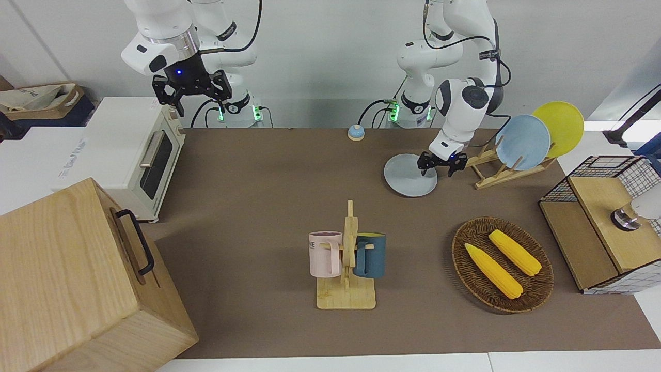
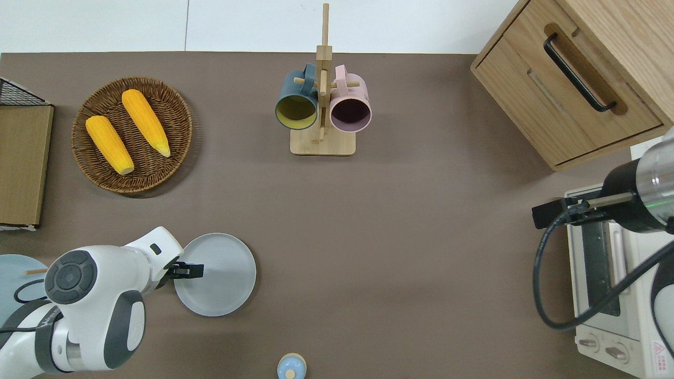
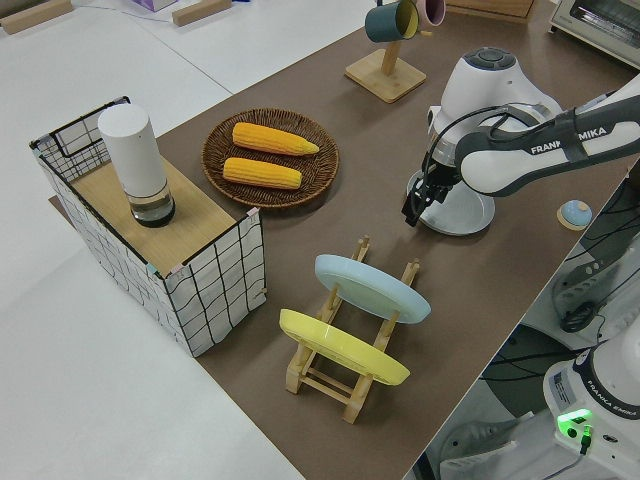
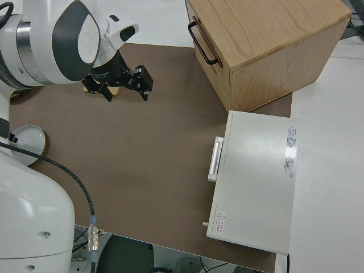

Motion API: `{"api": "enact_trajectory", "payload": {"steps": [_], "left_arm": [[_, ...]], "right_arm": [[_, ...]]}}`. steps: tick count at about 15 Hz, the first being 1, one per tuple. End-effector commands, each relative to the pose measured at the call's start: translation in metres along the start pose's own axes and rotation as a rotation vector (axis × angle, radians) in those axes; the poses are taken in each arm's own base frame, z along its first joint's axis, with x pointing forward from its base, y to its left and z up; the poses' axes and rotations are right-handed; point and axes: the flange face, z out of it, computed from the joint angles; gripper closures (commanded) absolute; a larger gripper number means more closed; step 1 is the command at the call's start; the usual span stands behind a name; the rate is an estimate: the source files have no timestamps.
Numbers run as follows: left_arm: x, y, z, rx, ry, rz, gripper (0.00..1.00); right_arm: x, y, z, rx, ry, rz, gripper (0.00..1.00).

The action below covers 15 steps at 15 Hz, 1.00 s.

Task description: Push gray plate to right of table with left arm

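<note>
Left end effector (image 1: pixel 437 169), fingers apart, over gray plate (image 1: pixel 407 178) rim beside plate rack (image 1: pixel 496 168)
</note>
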Motion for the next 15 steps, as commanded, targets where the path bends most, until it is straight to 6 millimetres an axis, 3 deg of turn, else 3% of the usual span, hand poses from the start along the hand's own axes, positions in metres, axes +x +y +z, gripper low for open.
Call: {"api": "enact_trajectory", "payload": {"steps": [1,3,6,8,10,15], "left_arm": [[-0.0036,0.0034,0.0073,-0.004,0.011,-0.002,0.03],[-0.0035,0.0034,0.0084,-0.004,0.010,0.000,0.11],[-0.0034,0.0075,0.0133,-0.007,0.003,0.007,0.40],[-0.0027,0.0082,0.0125,-0.007,0.006,0.008,0.64],[-0.0027,0.0082,0.0125,-0.007,0.006,0.006,1.00],[-0.0024,0.0089,0.0145,-0.009,0.001,0.008,1.00]], "right_arm": [[-0.0030,0.0014,-0.0038,0.010,-0.004,0.006,0.017],[-0.0030,0.0014,-0.0038,0.010,-0.004,0.004,0.017],[-0.0030,0.0022,-0.0038,0.010,-0.004,0.006,0.017],[-0.0030,0.0022,-0.0038,0.010,-0.004,0.006,0.017],[-0.0030,0.0022,-0.0038,0.010,-0.004,0.006,0.017],[-0.0030,0.0022,-0.0038,0.010,-0.004,0.006,0.017]]}}
